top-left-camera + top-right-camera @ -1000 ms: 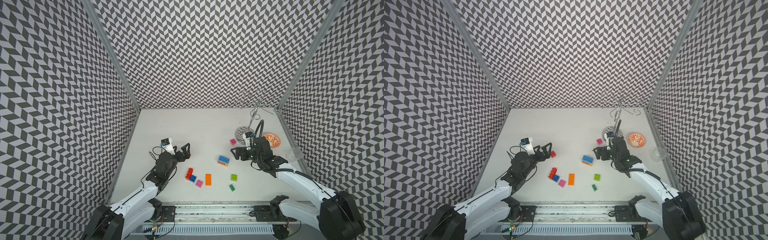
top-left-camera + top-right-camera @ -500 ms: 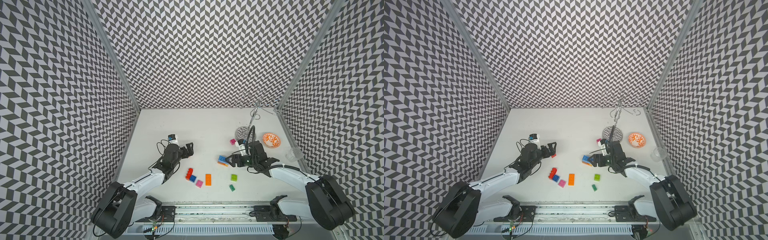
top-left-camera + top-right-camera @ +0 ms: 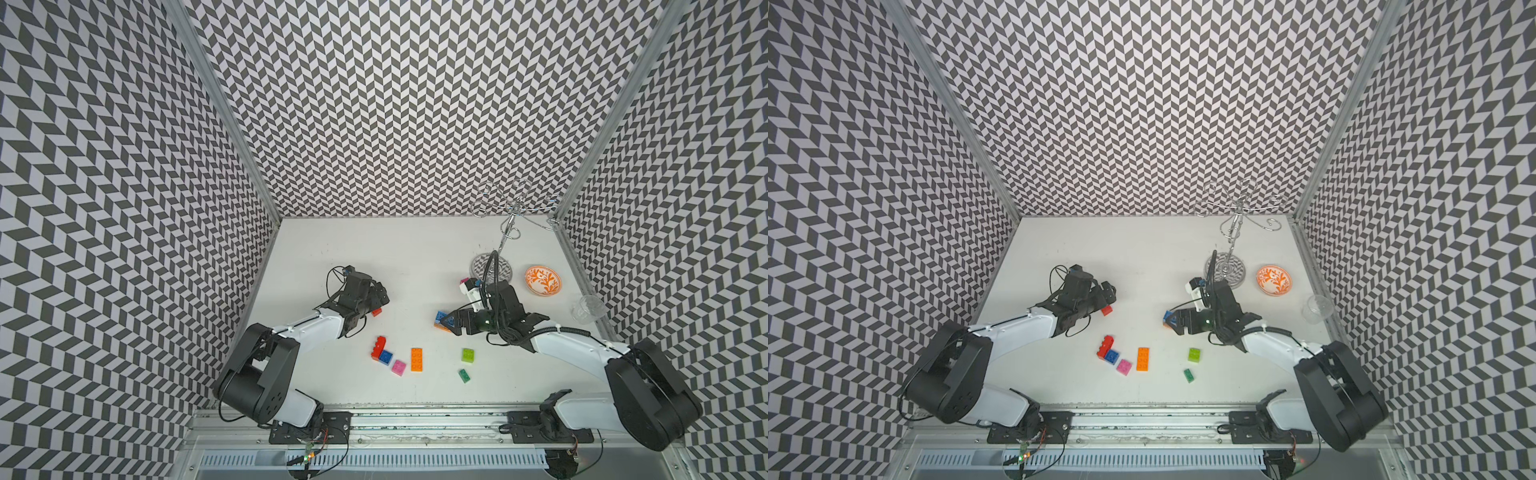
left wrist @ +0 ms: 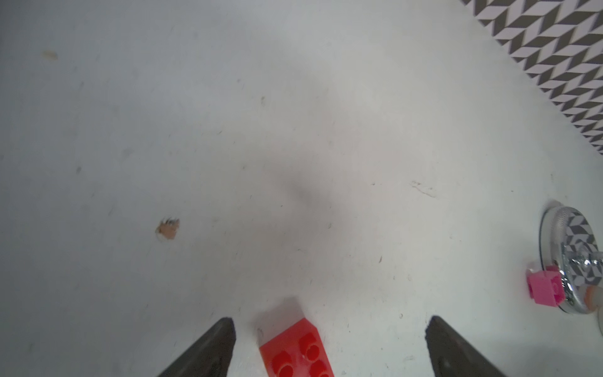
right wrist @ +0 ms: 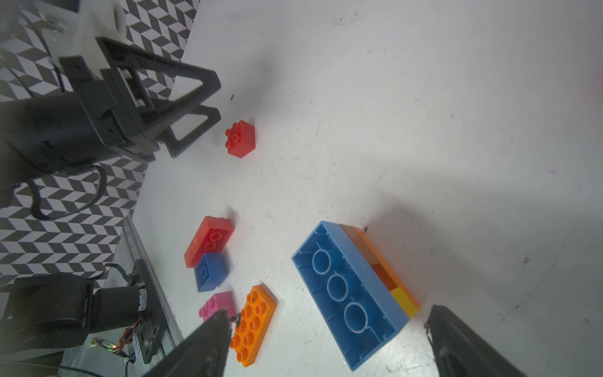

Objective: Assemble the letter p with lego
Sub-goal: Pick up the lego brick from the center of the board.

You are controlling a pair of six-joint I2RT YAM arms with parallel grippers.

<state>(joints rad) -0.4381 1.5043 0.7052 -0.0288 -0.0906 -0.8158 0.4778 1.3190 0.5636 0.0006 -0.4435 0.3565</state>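
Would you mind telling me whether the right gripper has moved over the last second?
Yes. The right gripper has shifted away from the orange bowl, toward the blue brick.

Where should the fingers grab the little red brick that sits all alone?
Pinch its two flat side walls, coming down from above. The red brick lies flat, studs up, with nothing touching it, and sits between the left gripper's open fingers.

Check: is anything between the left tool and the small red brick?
Nothing visible. In the wrist view the left tool is open, and the red brick lies on the bare table in the gap between its fingers, touching neither.
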